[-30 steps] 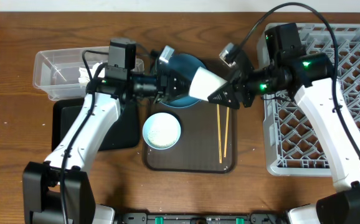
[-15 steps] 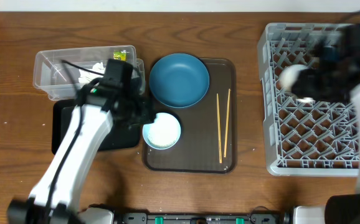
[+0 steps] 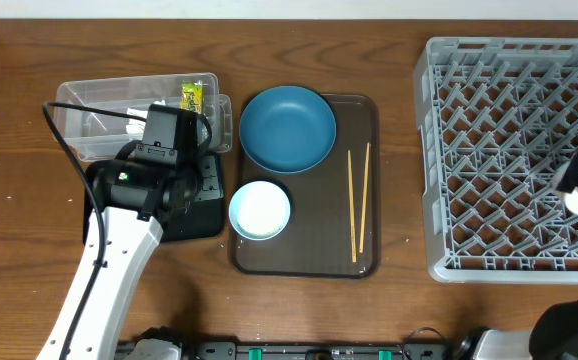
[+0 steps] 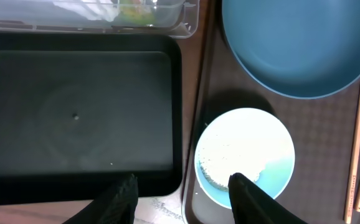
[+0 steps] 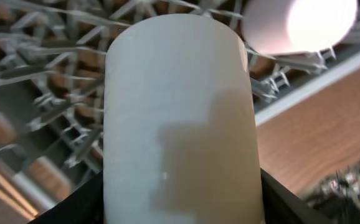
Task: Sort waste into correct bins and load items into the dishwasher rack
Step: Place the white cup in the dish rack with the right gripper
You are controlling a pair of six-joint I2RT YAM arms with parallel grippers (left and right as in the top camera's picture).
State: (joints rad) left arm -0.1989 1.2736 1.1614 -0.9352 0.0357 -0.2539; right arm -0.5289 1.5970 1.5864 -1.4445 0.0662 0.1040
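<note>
Desk (image 3: 19, 260): warm brown wood grain. Dish (image 3: 288, 128): solid deep blue. Bowl (image 3: 260, 210): white, pale blue edge. Serving tray (image 3: 319, 235): dark brown. Chopsticks (image 3: 358, 205): light tan. Rack (image 3: 499, 150): grey lattice. Black tray (image 4: 74, 106): matte, plain. Tub (image 3: 94, 115): clear. Wrapper (image 3: 190, 95): yellow-green. Cup (image 5: 180, 124): creamy pale.

No legible text or markings

Brown wooden table (image 3: 9, 250), even light, pale strip (image 3: 269, 8) along far edge
</note>
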